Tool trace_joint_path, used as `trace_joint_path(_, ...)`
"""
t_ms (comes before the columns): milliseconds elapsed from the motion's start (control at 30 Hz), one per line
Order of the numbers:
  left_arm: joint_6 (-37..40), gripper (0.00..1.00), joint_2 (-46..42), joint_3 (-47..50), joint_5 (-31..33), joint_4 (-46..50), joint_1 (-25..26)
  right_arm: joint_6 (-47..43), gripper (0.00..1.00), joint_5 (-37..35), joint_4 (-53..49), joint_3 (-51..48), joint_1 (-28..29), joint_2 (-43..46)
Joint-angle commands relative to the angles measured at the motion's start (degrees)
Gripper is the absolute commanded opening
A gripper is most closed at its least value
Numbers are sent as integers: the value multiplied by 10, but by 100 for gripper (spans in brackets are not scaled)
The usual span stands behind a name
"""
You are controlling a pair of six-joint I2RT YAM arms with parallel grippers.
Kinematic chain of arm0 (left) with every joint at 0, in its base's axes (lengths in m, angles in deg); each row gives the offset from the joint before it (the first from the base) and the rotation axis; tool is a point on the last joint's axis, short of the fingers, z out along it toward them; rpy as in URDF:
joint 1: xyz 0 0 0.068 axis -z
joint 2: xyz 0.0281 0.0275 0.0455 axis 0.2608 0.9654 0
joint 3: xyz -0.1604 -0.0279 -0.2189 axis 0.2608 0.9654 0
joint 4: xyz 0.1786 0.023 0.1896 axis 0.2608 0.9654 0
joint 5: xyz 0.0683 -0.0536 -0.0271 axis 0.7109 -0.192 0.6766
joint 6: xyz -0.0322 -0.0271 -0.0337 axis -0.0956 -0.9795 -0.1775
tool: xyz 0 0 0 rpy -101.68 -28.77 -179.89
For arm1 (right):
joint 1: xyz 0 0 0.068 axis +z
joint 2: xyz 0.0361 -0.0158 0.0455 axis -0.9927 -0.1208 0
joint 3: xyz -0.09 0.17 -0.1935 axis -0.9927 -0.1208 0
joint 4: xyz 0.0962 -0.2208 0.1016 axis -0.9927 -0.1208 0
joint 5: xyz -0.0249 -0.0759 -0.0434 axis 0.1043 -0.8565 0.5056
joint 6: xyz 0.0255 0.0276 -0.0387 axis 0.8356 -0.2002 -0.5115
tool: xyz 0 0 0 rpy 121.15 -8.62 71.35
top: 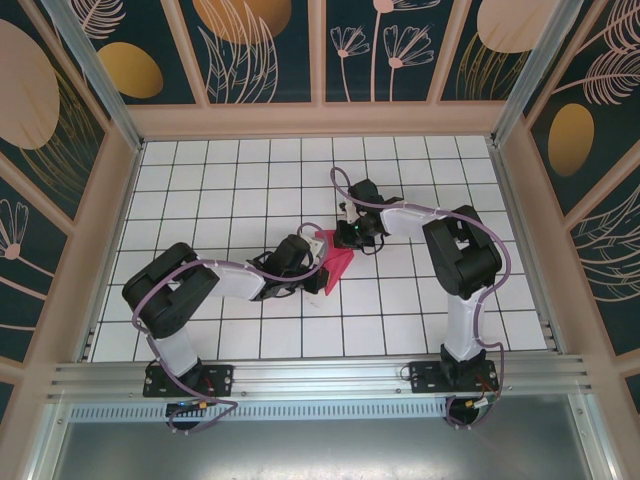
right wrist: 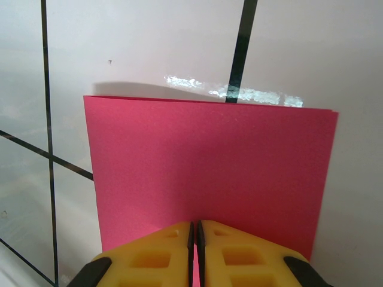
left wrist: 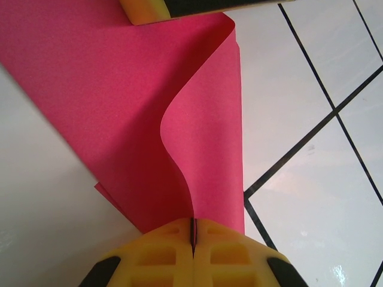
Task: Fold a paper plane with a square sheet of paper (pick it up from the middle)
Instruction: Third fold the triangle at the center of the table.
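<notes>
the square sheet of paper (top: 338, 270) is doubled over and sits near the middle of the white tiled surface (top: 240, 180), between the two arms. in the top view its long axis runs from about 7 o'clock to 1 o'clock. the left hand (left wrist: 192, 233) reaches it from 8 o'clock and the right hand (right wrist: 195, 230) from 2 o'clock, so the sheet lies between them and neither is clearly nearer.

only the left hand is closed on the paper. in the left wrist view the yellow tips meet with a pink edge nipped in the seam. from there the sheet runs away toward 12 o'clock, with one layer bowing out toward 1 o'clock instead of lying flat on the other. in the right wrist view the tips are slightly open at the near edge of a neat doubled rectangle. its far edge runs straight across from 9 to 3 o'clock, with both layers lined up.

whether the sheet rests on the surface or hangs just above it, i cannot tell.

as i judge it, the coming move turns on that bowed layer on the left side. only the left hand grips the paper, so once the right hand grips too, pulling them gently apart along the 7-to-1 line should flatten it. pulling off that line risks a skewed crease.
</notes>
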Motion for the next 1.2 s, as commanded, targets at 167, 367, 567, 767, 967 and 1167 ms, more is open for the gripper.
trace_joint_path(167, 30, 4, 19, -16, 17, 11, -5, -2, 15, 6, -22, 6, 8, -14)
trace_joint_path(367, 36, 2, 28, -19, 29, 31, -4, 1, 16, 8, -24, 17, 8, -12)
trace_joint_path(567, 40, 2, 33, -19, 27, 40, -4, 1, 19, 8, -28, 29, 8, -11)
trace_joint_path(767, 41, 1, 41, -21, 27, 44, -4, 18, 27, -10, -26, 40, -2, 28)
trace_joint_path(967, 43, 1, 46, -28, 21, 47, -5, 60, 25, -19, 11, -16, -20, 99)
trace_joint_path(1167, 42, 1, 51, -27, 16, 45, -4, 140, 14, 53, 132, -146, -19, 173)
